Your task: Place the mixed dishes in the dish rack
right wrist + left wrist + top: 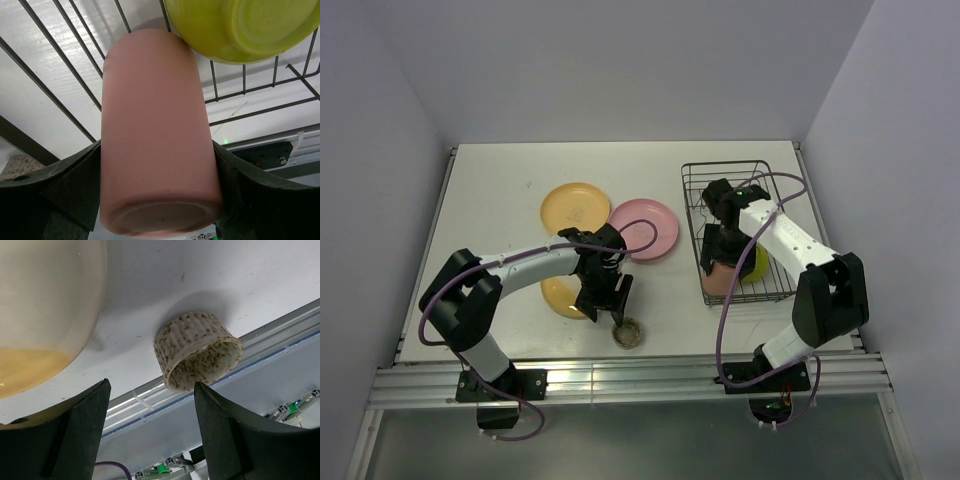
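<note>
White table (500, 180) filled the middle of the overhead view, matte and pale, and a small dark scuff (528, 184) showed on its far left part. Plain back wall (620, 70) stood behind it, with a left wall (370, 200) and a right wall (910, 150) closing in the sides, all a soft lavender-grey. Along the near edge ran ribbed aluminium rails (640, 380), and below them lay a grey floor strip (640, 440). From the left wrist camera, the tabletop (200, 275) carried a tiny fleck (183, 276), and the rail (280, 330) cut diagonally across.
</note>
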You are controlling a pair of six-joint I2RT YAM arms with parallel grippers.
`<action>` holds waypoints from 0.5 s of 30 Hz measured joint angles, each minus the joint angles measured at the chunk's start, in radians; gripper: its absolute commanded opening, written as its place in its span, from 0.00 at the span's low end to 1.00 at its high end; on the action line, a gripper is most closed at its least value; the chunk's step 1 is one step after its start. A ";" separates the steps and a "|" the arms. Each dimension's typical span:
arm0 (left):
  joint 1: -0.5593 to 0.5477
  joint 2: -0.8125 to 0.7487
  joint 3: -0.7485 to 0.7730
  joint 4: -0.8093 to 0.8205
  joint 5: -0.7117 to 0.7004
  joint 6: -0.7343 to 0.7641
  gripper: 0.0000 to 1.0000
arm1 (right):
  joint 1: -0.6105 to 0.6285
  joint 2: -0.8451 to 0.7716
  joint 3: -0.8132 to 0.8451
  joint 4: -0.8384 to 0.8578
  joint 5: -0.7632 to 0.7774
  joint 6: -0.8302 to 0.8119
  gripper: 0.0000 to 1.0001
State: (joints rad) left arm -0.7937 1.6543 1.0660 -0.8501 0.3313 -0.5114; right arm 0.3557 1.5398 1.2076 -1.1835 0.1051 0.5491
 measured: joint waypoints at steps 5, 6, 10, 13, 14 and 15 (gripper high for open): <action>0.000 0.000 0.000 -0.001 -0.004 0.003 0.73 | 0.002 -0.002 -0.002 -0.001 0.020 0.009 0.50; 0.000 0.000 0.000 -0.001 -0.004 0.003 0.73 | 0.002 -0.002 -0.002 -0.002 0.027 0.010 0.51; 0.000 0.000 0.000 -0.001 -0.005 0.005 0.73 | -0.005 -0.002 -0.003 -0.004 0.043 0.010 0.51; 0.000 0.000 0.000 -0.001 -0.005 0.011 0.73 | -0.030 -0.005 -0.011 -0.002 0.056 0.006 0.52; 0.000 0.000 0.000 -0.001 -0.006 0.013 0.74 | -0.041 -0.008 -0.014 0.000 0.059 0.005 0.52; 0.000 0.000 0.000 -0.002 -0.005 0.015 0.74 | -0.050 -0.013 -0.018 0.004 0.059 0.003 0.53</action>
State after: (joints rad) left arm -0.7937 1.6543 1.0657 -0.8516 0.3260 -0.4965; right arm 0.3061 1.5272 1.1893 -1.1797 0.1638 0.5526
